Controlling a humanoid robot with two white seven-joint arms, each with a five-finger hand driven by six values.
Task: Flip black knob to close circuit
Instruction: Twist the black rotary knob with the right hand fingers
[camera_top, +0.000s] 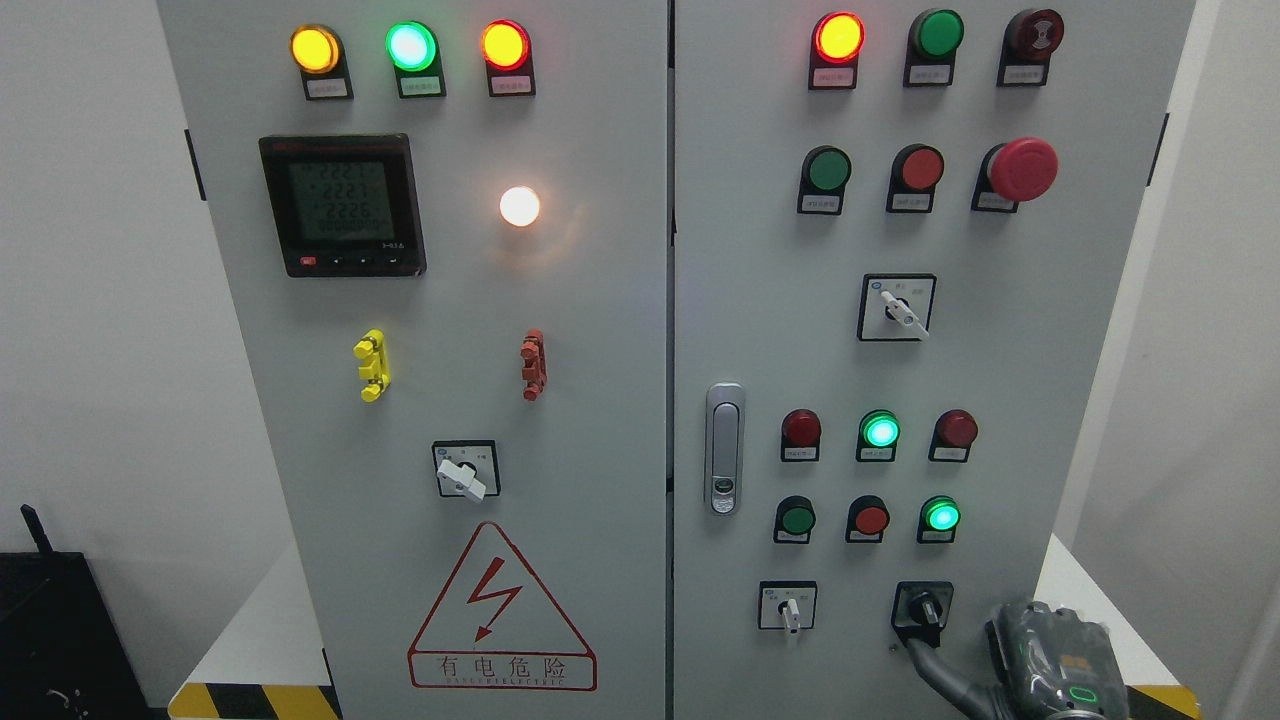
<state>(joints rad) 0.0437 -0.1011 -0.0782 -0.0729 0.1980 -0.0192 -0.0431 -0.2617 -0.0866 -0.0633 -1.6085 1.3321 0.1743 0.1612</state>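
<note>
The black knob (922, 606) sits in a black square plate at the lower right of the grey cabinet's right door (1050, 350). The right hand (1050, 665) comes in from the bottom right corner, and one grey finger (930, 668) reaches up to just below the knob; whether it touches cannot be told. The other fingers look curled in, clamped on nothing.

Left of the knob is a small white selector switch (790, 610). Above it are a lit green lamp (940, 516), a red button (870, 519) and a green button (797, 519). Higher up stand a red mushroom stop button (1022, 168) and another white selector (900, 310). A silver door latch (724, 448) lies near the door's left edge.

On the left door (600, 450) a digital meter (342, 205) shows rows of digits reading roughly 222, beside a glowing white lamp (519, 206). A red-outlined warning triangle (500, 610) with a lightning bolt carries the characters 有电危险. The small labels under the lamps are too small to read.
</note>
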